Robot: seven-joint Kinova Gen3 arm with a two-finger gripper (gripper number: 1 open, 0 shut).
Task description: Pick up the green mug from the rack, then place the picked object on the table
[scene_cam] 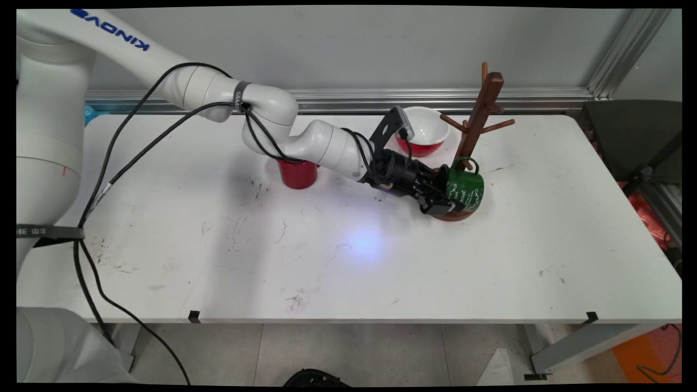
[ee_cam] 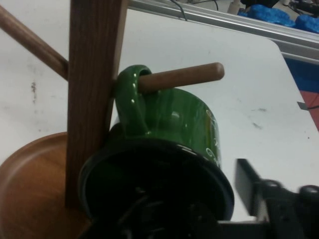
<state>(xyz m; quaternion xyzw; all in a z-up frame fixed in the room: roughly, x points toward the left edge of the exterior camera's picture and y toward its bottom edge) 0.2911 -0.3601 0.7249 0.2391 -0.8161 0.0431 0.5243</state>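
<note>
We find the hand low at the foot of the wooden mug tree, pinching the rim of a green mug: in the hand view one finger lies outside the mug's wall while the other is lost inside its dark mouth. The mug lies tipped on its side, and its handle is already threaded over one of the tree's lower pegs, with the peg's rounded tip poking out clear past the loop. We judge the hanging all but done; what is left, as far as we can see, is that the hand is not yet off the mug, and whether the peg alone bears the weight we cannot tell. The mug's body sits just above the tree's round base and close against the upright post. Around it, a red-and-white bowl stands behind the hand near the back of the surface, and a red cup stands to the left, partly hidden under the arm. The tree's other pegs are bare, and the post stands close beside the wrist.
</note>
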